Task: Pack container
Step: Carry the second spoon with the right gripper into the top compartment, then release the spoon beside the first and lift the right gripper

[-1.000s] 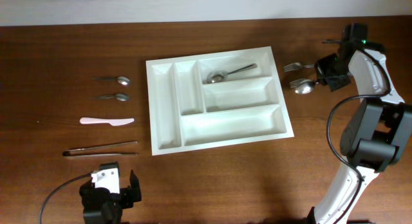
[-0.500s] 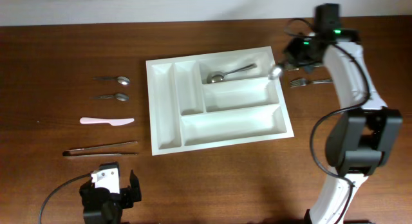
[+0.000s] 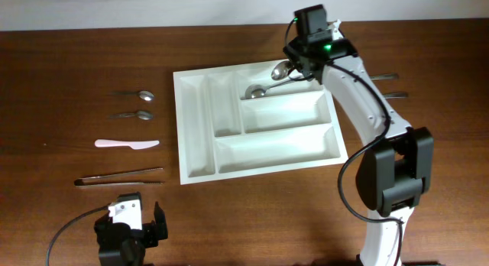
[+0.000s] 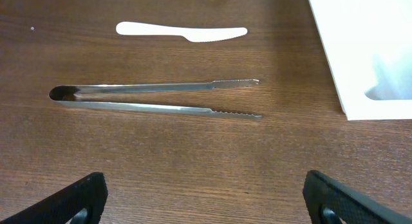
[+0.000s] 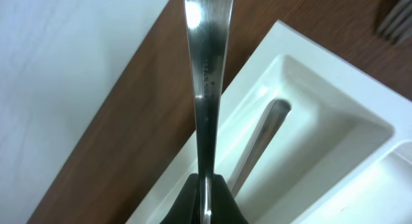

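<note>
The step in hand is the placing of a second spoon. The right gripper [image 3: 296, 66] is clamped on the handle of a shiny metal spoon [image 3: 280, 69] and holds it over the far edge of the container [image 3: 275, 144], the large white plastic cutlery tray with five compartments, which lies in the middle of the brown wooden table [image 3: 69, 52]. In the right wrist view the black fingers [image 5: 193, 198] pinch the handle low, and the spoon points away from the camera, over the far wall of the tray.

Another metal spoon [image 3: 263, 89] already lies in the far long compartment, with its handle toward the right. I judge that the next move is to lower the held spoon into this same compartment, beside the first one, and then to release it. The gripper must come a little nearer to the front, because the bowl now hangs about over the rim.

The right arm is stretched far across the table and bends to the left over the right corner of the tray. The left gripper [image 4: 206, 198] rests near the front edge with its fingers spread apart and nothing between them. Before it lie thin metal tongs [image 4: 154, 98] and a pale plastic knife [image 4: 181, 31]. Two small metal spoons [image 3: 137, 94] wait further left of the tray, and handles of what seem to be forks [image 3: 390, 76] show at the right.
</note>
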